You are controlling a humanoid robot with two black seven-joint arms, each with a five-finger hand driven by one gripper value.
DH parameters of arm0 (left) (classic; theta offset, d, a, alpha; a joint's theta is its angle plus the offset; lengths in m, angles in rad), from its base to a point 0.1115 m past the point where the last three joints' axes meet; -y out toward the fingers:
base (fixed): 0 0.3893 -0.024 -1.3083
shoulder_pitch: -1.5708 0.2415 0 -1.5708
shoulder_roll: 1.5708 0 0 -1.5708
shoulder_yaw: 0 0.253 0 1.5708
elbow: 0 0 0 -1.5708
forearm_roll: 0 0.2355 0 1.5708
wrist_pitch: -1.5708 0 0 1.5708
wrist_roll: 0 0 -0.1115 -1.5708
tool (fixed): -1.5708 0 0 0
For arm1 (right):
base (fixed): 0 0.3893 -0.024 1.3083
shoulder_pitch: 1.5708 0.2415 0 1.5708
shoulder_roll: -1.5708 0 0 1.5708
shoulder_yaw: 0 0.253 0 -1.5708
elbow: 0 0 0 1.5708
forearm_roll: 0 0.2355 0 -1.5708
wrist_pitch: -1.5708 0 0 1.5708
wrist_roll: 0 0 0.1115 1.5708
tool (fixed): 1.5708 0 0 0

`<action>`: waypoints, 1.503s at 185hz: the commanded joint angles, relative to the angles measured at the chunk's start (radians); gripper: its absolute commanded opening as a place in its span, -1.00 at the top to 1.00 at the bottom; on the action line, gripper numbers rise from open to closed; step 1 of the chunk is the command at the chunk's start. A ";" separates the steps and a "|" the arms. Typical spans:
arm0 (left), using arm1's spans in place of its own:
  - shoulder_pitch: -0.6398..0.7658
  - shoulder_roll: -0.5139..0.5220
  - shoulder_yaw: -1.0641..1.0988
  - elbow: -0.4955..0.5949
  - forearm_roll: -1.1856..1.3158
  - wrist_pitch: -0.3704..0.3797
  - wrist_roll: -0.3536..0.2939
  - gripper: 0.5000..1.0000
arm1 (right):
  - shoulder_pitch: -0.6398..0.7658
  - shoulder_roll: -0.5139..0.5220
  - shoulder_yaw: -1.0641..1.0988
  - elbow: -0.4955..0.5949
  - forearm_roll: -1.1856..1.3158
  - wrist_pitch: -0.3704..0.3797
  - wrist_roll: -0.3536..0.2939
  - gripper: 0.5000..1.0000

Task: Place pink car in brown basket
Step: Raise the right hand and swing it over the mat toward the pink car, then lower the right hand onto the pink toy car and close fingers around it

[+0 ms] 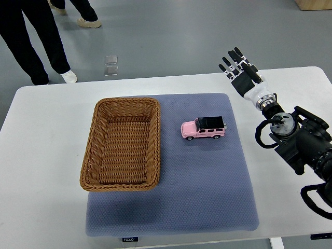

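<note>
A pink toy car [203,128] with a black roof stands on the blue-grey mat [207,181], right of the basket. The brown wicker basket [89,166] lies on the mat's left part and holds nothing. My right hand [236,66] is up at the far right of the table, fingers spread and empty, well apart from the car. Its arm [295,136] comes in from the right edge. The left arm does not show.
The mat lies on a white table [41,155]. Two people's legs and shoes [46,46] stand on the grey floor beyond the table's far left corner. A small clear object [110,66] lies on the floor.
</note>
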 commanded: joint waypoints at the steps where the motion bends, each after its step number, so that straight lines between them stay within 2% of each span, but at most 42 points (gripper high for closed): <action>1: 0.000 0.000 0.000 -0.001 0.000 0.000 -0.001 -1.00 | -0.001 0.000 0.000 0.000 0.001 0.000 0.000 -0.72; 67: -0.002 0.000 0.000 -0.004 -0.002 0.000 -0.001 -1.00 | 0.019 -0.005 -0.028 0.008 -0.053 0.021 -0.006 -0.72; 134: -0.002 0.000 0.000 -0.013 0.000 0.000 -0.001 -1.00 | 0.257 -0.074 -0.284 0.025 -0.698 0.021 -0.006 -0.71; 156: -0.002 0.000 0.000 -0.013 0.000 0.000 -0.001 -1.00 | 0.312 -0.156 -0.374 0.147 -0.885 0.021 -0.004 -0.71; 181: -0.002 0.000 0.000 -0.013 -0.002 0.000 -0.001 -1.00 | 0.346 -0.313 -0.428 0.452 -1.160 0.021 -0.009 -0.71; 183: -0.002 0.000 0.000 -0.013 -0.002 0.000 -0.001 -1.00 | 0.346 -0.313 -0.428 0.453 -1.160 0.021 -0.009 -0.71; 198: -0.002 0.000 0.000 -0.012 -0.002 0.000 -0.001 -1.00 | 0.346 -0.406 -0.428 0.661 -1.364 0.021 -0.017 -0.71; 212: -0.002 0.000 0.000 -0.012 0.000 0.000 -0.001 -1.00 | 0.344 -0.454 -0.430 0.784 -1.487 0.021 -0.043 -0.71; 231: -0.002 0.000 0.000 -0.013 0.000 0.000 -0.001 -1.00 | 0.340 -0.468 -0.450 0.807 -1.516 0.021 -0.066 -0.71; 256: -0.002 0.000 0.000 -0.013 0.000 -0.002 -0.001 -1.00 | 0.332 -0.468 -0.486 0.812 -1.511 -0.083 -0.083 -0.71; 278: -0.002 0.000 0.000 -0.015 0.000 -0.003 -0.001 -1.00 | 0.289 -0.448 -0.491 0.812 -1.514 -0.121 -0.106 -0.71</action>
